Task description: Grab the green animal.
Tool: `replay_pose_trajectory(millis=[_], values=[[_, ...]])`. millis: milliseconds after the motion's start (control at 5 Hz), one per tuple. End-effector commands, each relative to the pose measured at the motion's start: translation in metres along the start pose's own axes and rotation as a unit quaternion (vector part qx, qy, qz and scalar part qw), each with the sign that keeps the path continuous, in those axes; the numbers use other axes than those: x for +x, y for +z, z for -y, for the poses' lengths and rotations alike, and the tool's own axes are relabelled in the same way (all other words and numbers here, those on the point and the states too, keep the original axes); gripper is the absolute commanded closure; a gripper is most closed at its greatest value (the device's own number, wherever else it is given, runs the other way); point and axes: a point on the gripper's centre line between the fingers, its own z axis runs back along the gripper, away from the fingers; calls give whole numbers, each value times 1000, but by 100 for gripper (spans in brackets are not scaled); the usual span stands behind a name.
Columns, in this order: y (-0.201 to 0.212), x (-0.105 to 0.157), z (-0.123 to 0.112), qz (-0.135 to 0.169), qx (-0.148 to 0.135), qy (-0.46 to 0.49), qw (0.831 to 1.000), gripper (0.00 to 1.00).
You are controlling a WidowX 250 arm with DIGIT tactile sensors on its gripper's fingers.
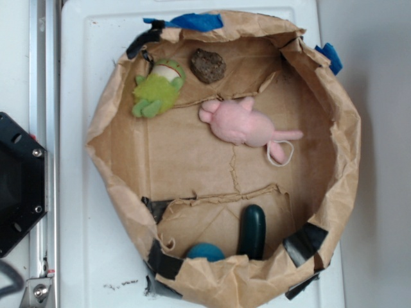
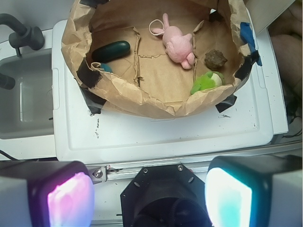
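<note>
**Frog plush untouched in the paper basin**

The green animal lies against the wall of the brown paper basin, beside a brown rock and near the pink plush. The claw hangs well apart above the white bench, its fingers spread wide, holding nothing.

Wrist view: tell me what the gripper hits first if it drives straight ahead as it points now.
Probably the white lid surface, then the near wall of the paper bowl. The open gripper sits well back; the green animal lies beyond that wall, off to the right. Depth is uncertain.
</note>
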Motion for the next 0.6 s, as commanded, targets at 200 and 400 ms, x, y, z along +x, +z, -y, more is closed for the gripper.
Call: replay_pose_trajectory(millis=[200, 400], values=[[-7, 43, -15, 8, 10, 9, 1000, 0], [-25, 75, -26, -6, 11, -3, 1000, 0]])
